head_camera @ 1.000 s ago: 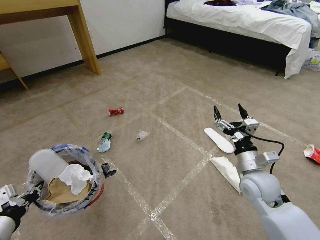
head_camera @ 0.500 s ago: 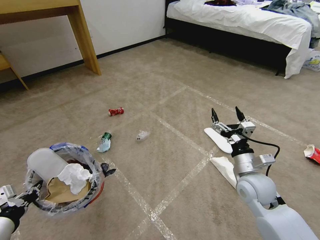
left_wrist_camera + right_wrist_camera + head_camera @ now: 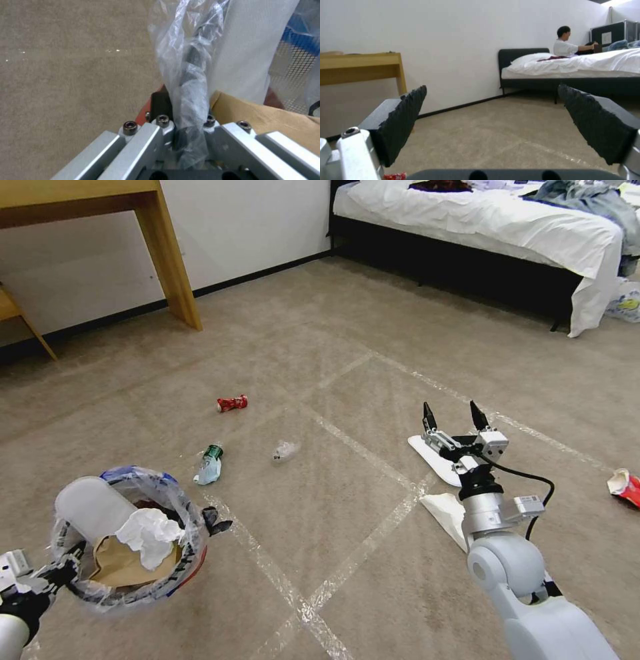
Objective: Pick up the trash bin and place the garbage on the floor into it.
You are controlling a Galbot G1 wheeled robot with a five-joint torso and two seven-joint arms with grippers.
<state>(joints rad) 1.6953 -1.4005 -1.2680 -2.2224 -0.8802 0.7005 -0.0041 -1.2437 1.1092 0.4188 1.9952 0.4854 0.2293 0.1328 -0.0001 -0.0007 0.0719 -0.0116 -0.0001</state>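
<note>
Gripping the rim of the small round red trash bin (image 3: 127, 543) with the left gripper (image 3: 57, 573), pinched tight on the crinkled clear plastic liner and the bin wall, as the left wrist view is showing; holding the bin low at the robot's left, apparently off the beige-grey taped carpet floor (image 3: 320, 500). Hanging with black fingers spread wide and holding nothing, the right gripper (image 3: 451, 415), poised just above the flat white slipper (image 3: 437, 459).

Judging progress: partly done. Bin already in hand and already carrying a crumpled white tissue (image 3: 152, 537), a brown paper bag (image 3: 117, 561) and a pale rounded white piece (image 3: 93, 508) (probably another slipper, though hard telling).

Still lying on the floor, counted:
- one flat white slipper, partly hidden by the right gripper
- one white paper wrapper (image 3: 448, 513), just beside the slipper and partly hidden by the right arm
- one crushed red can (image 3: 232, 403), farther out
- one bluish bottle with a green cap (image 3: 209, 465), near the bin
- one small clear crumpled scrap (image 3: 285, 451), between the bottle and the slipper
- one red and white crushed wrapper (image 3: 625, 487), at the far right edge

Totalling six loose pieces outside, three or so visible inside. Seeming to be working on the slipper at present, with the remainder well apart across the tape grid.
</note>
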